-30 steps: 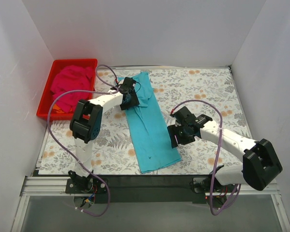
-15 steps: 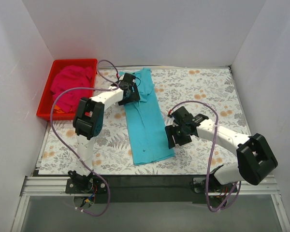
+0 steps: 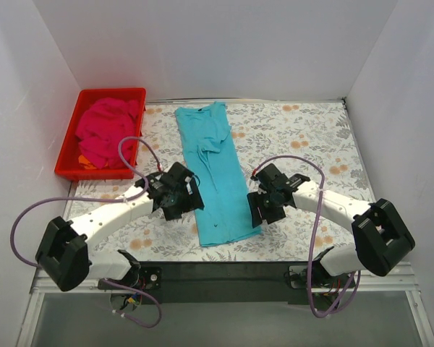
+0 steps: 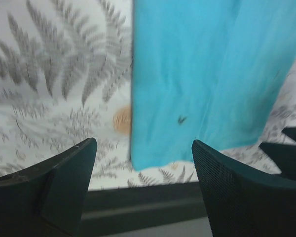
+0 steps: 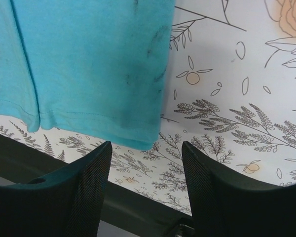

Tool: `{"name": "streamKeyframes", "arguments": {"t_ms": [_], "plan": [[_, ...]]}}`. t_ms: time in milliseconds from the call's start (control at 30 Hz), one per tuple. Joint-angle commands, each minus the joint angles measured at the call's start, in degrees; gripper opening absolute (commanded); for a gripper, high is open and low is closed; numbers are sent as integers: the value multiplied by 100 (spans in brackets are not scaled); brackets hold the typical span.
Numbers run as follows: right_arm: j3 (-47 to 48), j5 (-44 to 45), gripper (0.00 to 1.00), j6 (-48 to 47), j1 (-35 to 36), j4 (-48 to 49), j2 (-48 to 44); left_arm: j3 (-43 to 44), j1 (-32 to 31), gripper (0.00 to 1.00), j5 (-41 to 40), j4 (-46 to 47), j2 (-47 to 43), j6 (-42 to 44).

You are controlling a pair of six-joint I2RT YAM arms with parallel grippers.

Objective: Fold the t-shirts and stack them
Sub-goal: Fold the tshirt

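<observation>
The turquoise-blue t-shirt [image 3: 215, 173] lies folded into a long narrow strip down the middle of the table, collar end far, hem end near. Its hem shows in the left wrist view [image 4: 197, 84] with the tiny dark mark [image 4: 181, 119], and in the right wrist view [image 5: 89, 64]. My left gripper [image 3: 189, 203] is open and empty beside the strip's left edge near the hem. My right gripper [image 3: 254, 210] is open and empty beside the hem's right corner. The magenta-pink t-shirt [image 3: 105, 129] lies bunched in the red tray.
The red plastic tray [image 3: 66, 155] stands at the far left against the white wall. The table has a floral cloth [image 3: 304, 137]. White walls close in the left, back and right. A black rail [image 3: 224, 271] runs along the near edge.
My left arm has let go of the shirt's collar end and swung from the far middle down to the strip's near left side. The right gripper has barely moved.
</observation>
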Motion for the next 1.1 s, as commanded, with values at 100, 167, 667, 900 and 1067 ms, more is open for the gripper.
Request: {"name": "streamKeyframes", "arguments": {"t_ms": [100, 167, 667, 900, 1067], "plan": [[-223, 57, 54, 259, 162, 185, 50, -657, -753, 70, 287, -257, -243, -1436], [-214, 75, 53, 285, 198, 185, 102, -666, -885, 69, 216, -249, -112, -1515], [14, 145, 49, 338, 444, 124, 621, -473, -1377, 56, 286, -134, 890, -1639], [58, 171, 44, 391, 532, 9, 849, -244, -1580, 50, 339, -336, 1400, -1595], [67, 198, 25, 356, 549, -44, 920, -209, -1606, 37, 392, -380, 1515, -1542]]}}
